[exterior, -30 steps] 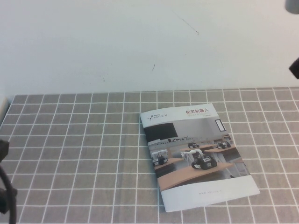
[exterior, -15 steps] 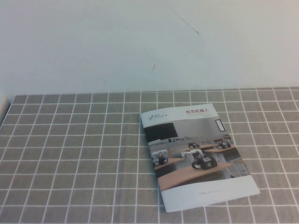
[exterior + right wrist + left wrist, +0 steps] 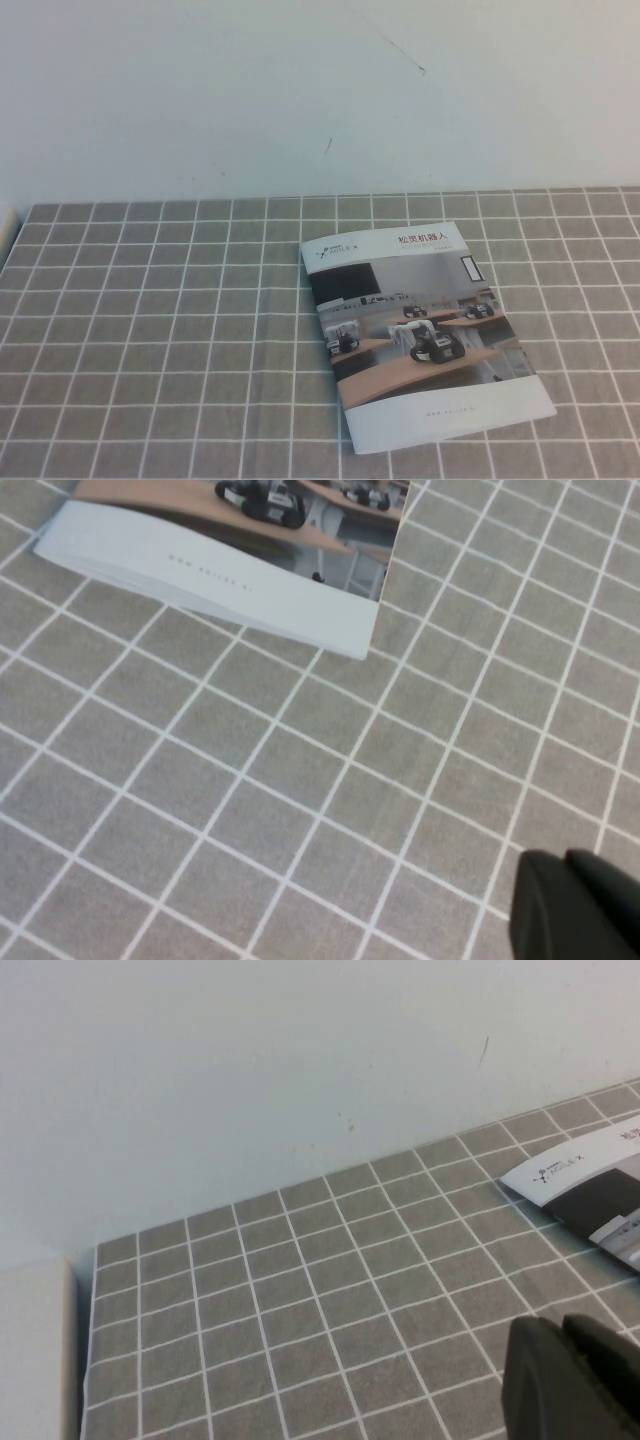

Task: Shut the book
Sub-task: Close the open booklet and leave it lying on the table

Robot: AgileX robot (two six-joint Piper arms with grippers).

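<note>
The book (image 3: 425, 335) lies shut and flat on the table, front cover up, a little right of the middle and toward the near edge. It is turned slightly askew to the grid beneath it. The cover has a white band with a red title at the far end, a photo of small robots on wooden desks across the middle, and a plain white strip at the near end.

Under it is a grey tablecloth (image 3: 150, 330) ruled into squares by thin white lines. The cloth runs straight up to a pale wall (image 3: 300, 90) that is bare apart from a few small dark scratches and specks. At the far left the cloth ends and a strip of pale bare surface (image 3: 35, 1350) shows beside it.

Neither arm reaches into the view from above. The left gripper (image 3: 562, 1345) hangs over bare cloth with its dark fingers pressed together, apart from the book's far corner. The right gripper (image 3: 565, 870) hangs the same way, pinched to a seam and holding nothing, over bare cloth apart from the book's near corner.
</note>
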